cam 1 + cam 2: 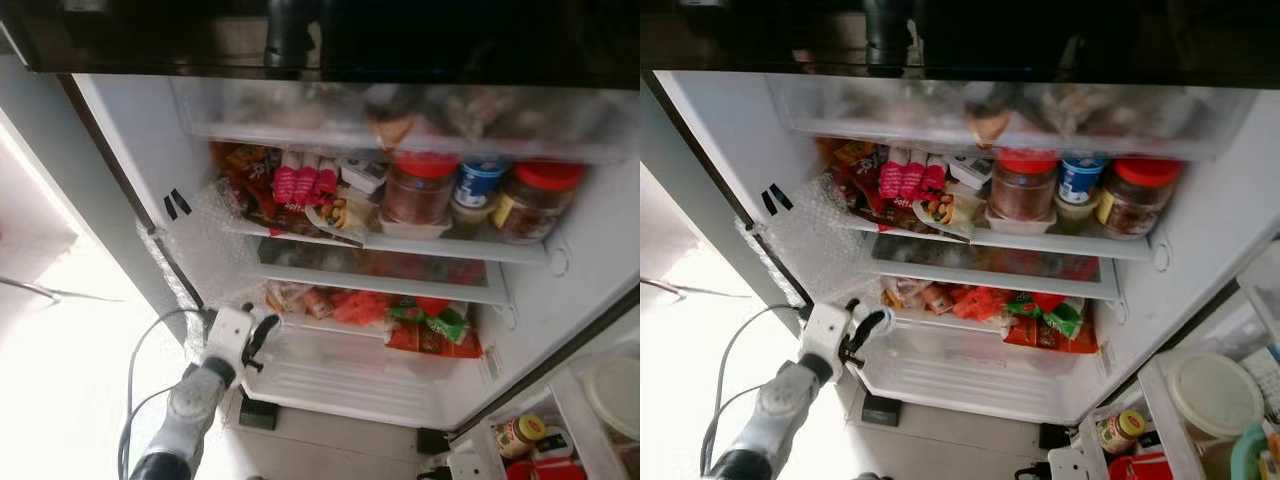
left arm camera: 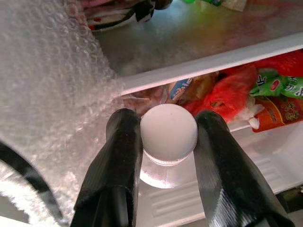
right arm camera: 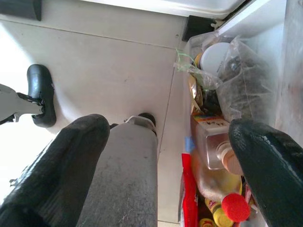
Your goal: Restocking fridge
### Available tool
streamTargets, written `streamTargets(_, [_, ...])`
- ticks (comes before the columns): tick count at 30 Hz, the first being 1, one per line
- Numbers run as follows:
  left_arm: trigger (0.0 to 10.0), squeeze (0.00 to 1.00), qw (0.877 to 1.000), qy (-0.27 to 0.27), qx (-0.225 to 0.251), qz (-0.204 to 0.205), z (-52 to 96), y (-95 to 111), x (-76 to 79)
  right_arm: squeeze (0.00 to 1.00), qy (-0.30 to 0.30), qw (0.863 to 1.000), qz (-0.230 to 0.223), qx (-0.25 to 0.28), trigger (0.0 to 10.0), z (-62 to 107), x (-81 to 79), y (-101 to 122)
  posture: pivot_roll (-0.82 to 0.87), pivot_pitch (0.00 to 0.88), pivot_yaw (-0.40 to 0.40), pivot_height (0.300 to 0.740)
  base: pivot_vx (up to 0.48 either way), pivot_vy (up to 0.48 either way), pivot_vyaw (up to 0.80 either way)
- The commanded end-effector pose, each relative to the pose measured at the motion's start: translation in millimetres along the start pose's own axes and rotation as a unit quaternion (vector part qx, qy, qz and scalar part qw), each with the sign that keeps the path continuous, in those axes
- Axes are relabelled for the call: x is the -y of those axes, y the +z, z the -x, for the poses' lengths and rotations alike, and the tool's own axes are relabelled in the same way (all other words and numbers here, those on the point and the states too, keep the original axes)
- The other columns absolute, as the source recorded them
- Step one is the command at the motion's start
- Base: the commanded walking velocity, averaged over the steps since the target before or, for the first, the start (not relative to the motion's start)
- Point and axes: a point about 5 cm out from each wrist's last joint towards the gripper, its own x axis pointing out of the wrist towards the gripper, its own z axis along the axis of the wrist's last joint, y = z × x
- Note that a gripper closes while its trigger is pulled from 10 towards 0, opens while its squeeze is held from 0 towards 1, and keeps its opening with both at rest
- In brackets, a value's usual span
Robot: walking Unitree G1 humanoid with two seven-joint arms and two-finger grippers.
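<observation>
Left gripper, jaws clamped on the white-capped bottle at the frame's centre, wants a level, slow push past the bubble wrap onto the lower shelf, while the right gripper hangs wide open.

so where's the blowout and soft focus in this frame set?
Eye views: floor left of the fridge is blown out white, and the top shelf behind the frosted front is smeared. Left wrist view: left gripper closed on a white-capped bottle, sharp; bubble wrap glares. Right wrist view: right gripper fingers soft, left edge overexposed.
</observation>
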Motion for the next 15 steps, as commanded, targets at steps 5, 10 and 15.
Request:
streamTargets(5, [10.0,0.0,0.999,0.003,0.036,-0.014,-8.4,17.2,-0.4,0.0,0.004,1.0,0.012,-0.016,10.0,0.6,-1.0,-6.5,0.01,0.094,0.016,0.74,0.0,0.0,0.0])
streamTargets(10, [10.0,0.0,0.999,-0.004,0.043,-0.018,-14.1,23.9,3.2,0.0,-0.002,1.0,0.011,-0.022,10.0,2.4,7.2,-12.7,0.01,0.092,0.021,0.74,0.0,0.0,0.0])
streamTargets(15, [10.0,0.0,0.998,-0.016,0.052,-0.03,-18.1,30.5,6.5,0.0,-0.004,0.999,0.013,-0.032,10.0,4.5,13.0,-21.0,0.01,0.088,0.023,0.74,0.0,0.0,0.0])
